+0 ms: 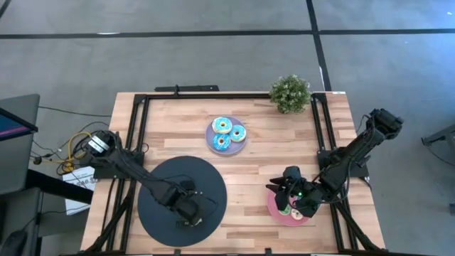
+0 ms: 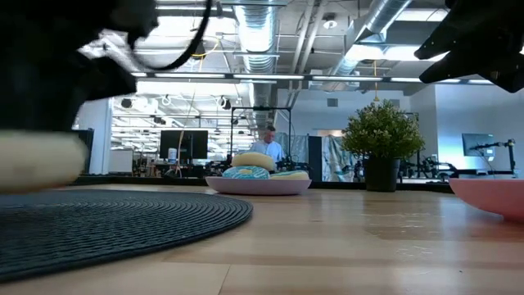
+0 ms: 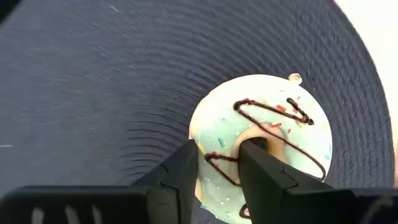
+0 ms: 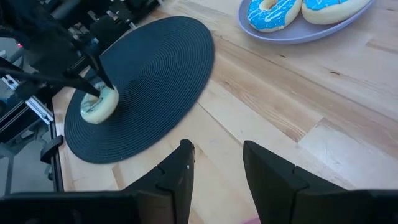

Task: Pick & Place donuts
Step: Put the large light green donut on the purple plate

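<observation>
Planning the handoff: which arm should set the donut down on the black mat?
Left. The left pincer is already shut on the pale green donut over the black mat. The right pincer is open and empty, above the pink plate.

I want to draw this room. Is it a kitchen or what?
Probably a robotics lab or workshop, not a kitchen: bare ceiling ducts, computer monitors behind, and toy donuts on a framed wooden table.
</observation>
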`<state>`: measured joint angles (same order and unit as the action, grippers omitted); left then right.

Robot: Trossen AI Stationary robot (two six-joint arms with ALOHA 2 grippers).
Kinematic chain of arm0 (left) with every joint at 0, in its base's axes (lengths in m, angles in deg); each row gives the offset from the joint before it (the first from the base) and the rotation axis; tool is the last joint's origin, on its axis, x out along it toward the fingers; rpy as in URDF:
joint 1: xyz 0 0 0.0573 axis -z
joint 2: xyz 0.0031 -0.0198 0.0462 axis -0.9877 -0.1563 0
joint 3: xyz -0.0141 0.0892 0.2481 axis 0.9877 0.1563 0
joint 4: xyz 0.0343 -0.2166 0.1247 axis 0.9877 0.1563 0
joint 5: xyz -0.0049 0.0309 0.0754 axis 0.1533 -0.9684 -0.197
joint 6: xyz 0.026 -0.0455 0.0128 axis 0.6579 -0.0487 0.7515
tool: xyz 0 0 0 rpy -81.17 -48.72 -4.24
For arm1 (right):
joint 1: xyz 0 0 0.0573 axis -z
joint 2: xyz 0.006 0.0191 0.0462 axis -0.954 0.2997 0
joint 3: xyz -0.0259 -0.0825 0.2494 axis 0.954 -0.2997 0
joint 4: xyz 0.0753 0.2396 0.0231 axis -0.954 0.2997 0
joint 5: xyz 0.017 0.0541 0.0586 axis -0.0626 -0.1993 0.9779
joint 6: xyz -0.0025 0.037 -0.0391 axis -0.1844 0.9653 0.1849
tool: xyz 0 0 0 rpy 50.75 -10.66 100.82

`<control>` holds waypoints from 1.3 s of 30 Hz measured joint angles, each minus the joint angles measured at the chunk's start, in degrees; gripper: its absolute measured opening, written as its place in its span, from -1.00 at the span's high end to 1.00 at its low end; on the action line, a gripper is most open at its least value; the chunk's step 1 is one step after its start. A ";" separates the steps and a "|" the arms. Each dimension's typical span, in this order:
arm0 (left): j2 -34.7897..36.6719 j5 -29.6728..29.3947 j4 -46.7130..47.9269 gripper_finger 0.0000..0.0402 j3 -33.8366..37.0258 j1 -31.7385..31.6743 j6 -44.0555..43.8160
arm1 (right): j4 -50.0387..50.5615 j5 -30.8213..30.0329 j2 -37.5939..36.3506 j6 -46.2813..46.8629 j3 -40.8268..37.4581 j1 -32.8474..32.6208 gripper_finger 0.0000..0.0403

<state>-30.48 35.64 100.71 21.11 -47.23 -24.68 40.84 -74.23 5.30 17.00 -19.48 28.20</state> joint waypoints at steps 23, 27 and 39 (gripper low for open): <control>0.11 -7.37 -1.20 0.52 -18.65 -38.11 35.36 | -1.70 0.20 0.00 0.07 -0.02 0.00 0.36; 0.11 -4.46 -6.89 0.52 -15.79 -43.93 32.22 | -1.66 0.80 0.00 0.05 -0.02 0.40 0.36; 0.00 -4.04 -15.13 0.52 -6.58 -44.25 22.14 | -1.51 4.63 0.00 -0.45 -0.02 2.79 0.36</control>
<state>-30.48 31.60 85.58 14.54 -91.49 -2.53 39.33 -69.59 5.30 16.55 -19.51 31.00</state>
